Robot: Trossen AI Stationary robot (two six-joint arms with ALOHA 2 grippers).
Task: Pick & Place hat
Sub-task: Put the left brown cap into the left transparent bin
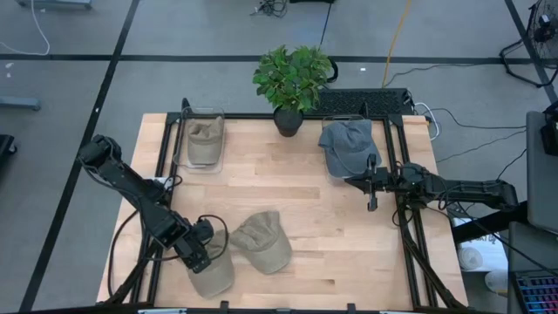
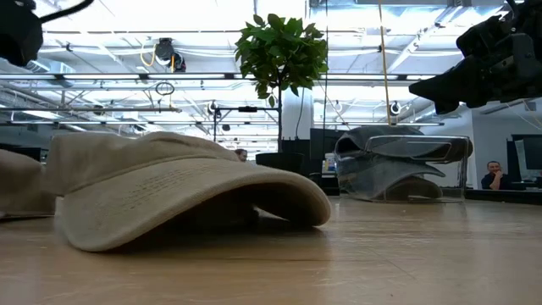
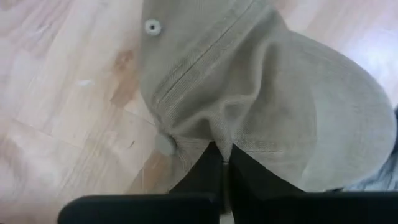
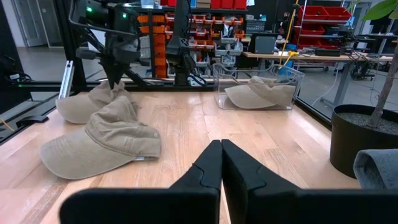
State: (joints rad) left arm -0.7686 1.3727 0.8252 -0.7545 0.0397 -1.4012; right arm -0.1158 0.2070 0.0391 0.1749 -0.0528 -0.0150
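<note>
Four hats are showing on the table (image 1: 288, 187). One tan hat (image 1: 212, 272) is lying at the near left corner, and the left gripper (image 1: 202, 255) is sitting right on it, its fingers (image 3: 249, 180) pinched together on a fold of the crown cloth just beside the top button — the left wrist view is showing the fabric bunching up between them. A second tan hat (image 1: 263, 242) is resting just beside it, toward the middle of the near edge, untouched. A third tan hat (image 1: 204, 139) is lying inside a clear bin (image 1: 185, 150) at the far left corner, and a grey hat (image 1: 346, 144) is sitting in another clear bin (image 1: 388, 131) at the far right, with a potted plant (image 1: 291, 78) standing between the two at the far edge.

The right gripper (image 1: 372, 187) is waiting near the right edge, close to the grey hat, fingers (image 4: 214, 168) pressed together on nothing.

The pinched hat is looking light and soft (cotton, by the weave), so it is likely going to sag and swing under a single pinch. The brim is appearing stiffer than the crown. A grip on the crown near the button seems fair — though thin cloth is prone to slipping out, so a slow lift is looking wise.
</note>
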